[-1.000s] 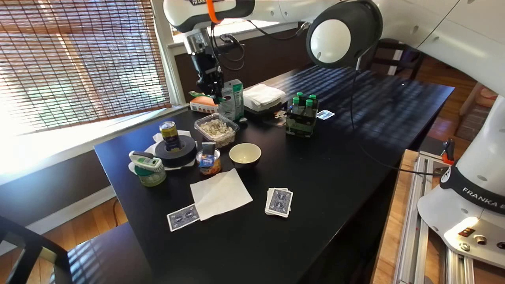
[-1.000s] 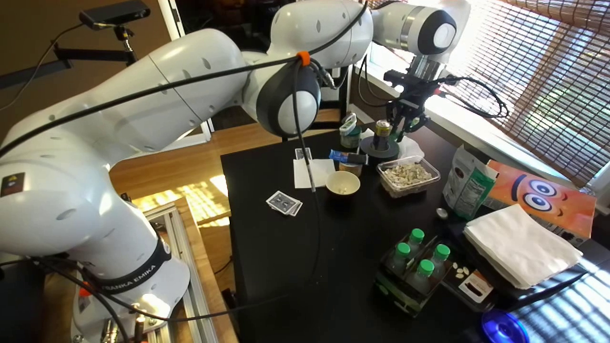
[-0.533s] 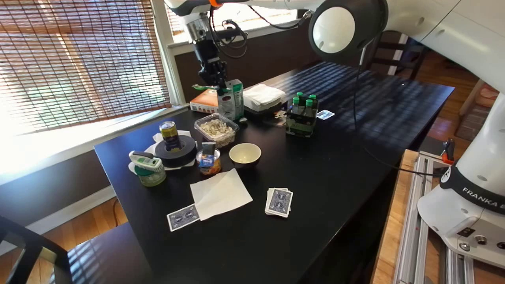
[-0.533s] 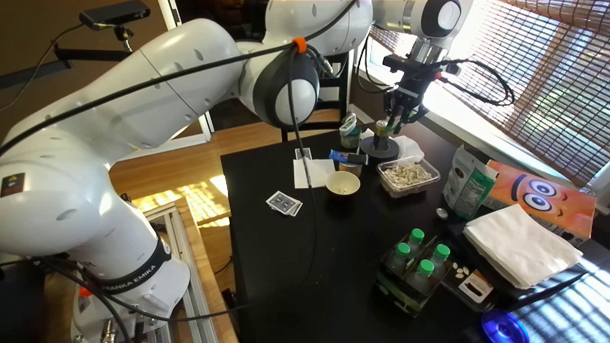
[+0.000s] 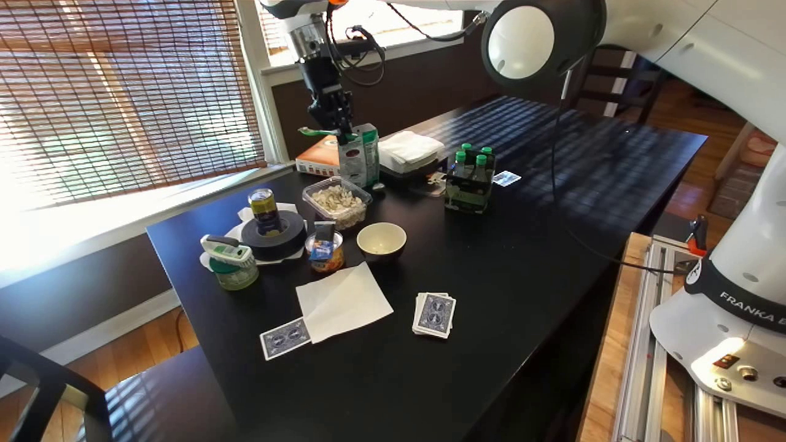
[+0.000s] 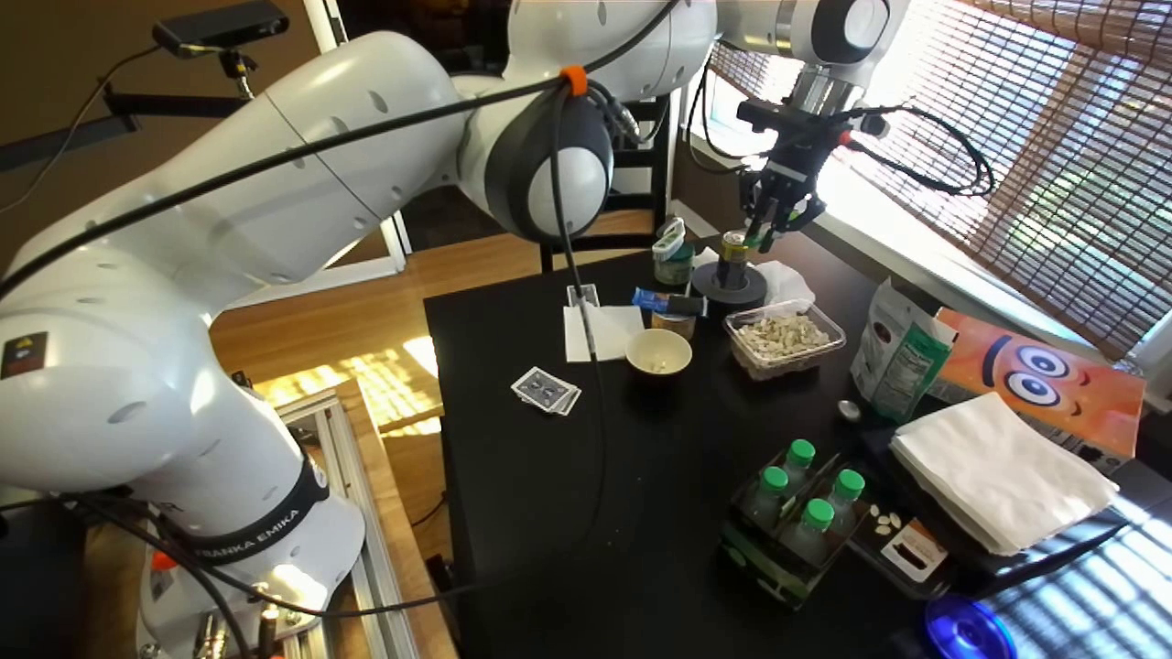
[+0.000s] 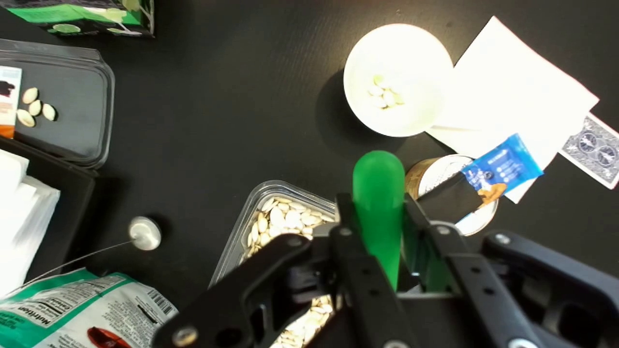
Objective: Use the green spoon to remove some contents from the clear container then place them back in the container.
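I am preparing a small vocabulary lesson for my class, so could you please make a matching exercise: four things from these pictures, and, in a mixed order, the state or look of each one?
Things
1. green spoon
2. clear container
3. pale bowl
4. four bottles

State or look
A. many seeds inside
B. held in the hand
C. topped with green caps
D. only a few seeds inside

Pairs: 1-B, 2-A, 3-D, 4-C

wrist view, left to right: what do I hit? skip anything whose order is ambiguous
White napkins → shiny rounded metal head → partly hidden clear container → green spoon → blue packet → playing card.
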